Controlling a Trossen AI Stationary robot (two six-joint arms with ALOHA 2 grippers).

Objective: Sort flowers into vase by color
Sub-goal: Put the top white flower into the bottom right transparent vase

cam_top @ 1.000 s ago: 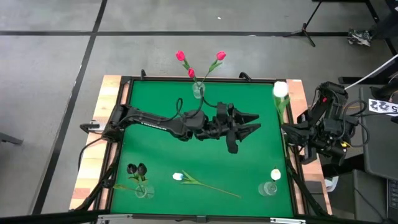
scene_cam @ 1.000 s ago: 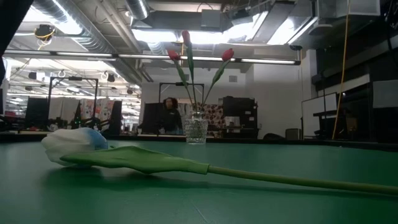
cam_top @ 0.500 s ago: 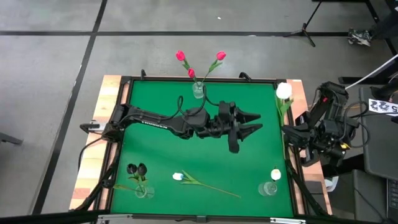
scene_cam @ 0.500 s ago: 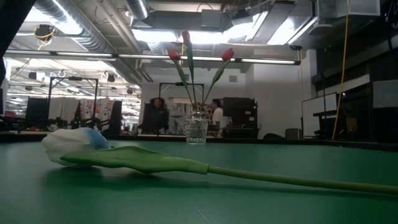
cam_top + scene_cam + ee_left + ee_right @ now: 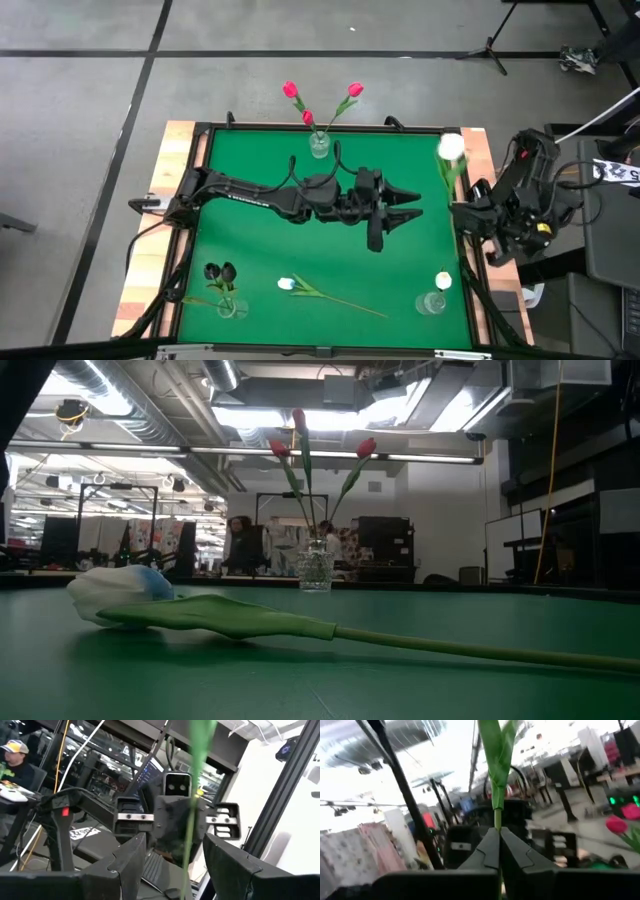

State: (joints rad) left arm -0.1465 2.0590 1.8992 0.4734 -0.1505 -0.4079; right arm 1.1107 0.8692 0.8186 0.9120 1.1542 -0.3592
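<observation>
My right gripper (image 5: 459, 208) is at the table's right edge, shut on a white tulip (image 5: 451, 147) whose head stands above it; the stem rises from the shut fingers in the right wrist view (image 5: 496, 831). My left gripper (image 5: 412, 201) is open at mid-table, pointing at that tulip and a short way from it. In the left wrist view (image 5: 175, 857) the blurred stem (image 5: 194, 795) shows ahead between the fingers. Another white tulip (image 5: 300, 289) lies flat on the mat, and also shows in the low view (image 5: 200, 612). Pink tulips (image 5: 308, 117) stand in a far vase (image 5: 319, 147). My right gripper pinches the white tulip's green stem (image 5: 496, 817) between its two fingertips, below a leaf (image 5: 495, 755). The stem stands up out of the fingers, lifted clear of the table, with the head at its top.
A vase with dark tulips (image 5: 222, 275) stands near left. A vase (image 5: 431, 302) with one white tulip (image 5: 443, 281) stands near right. People move about in the room beyond the far edge (image 5: 240, 540). A black frame (image 5: 150, 250) borders the green mat.
The held white tulip's head has swayed a little toward the table's right edge and back as my right arm shifted slightly. People have walked past in the room behind.
</observation>
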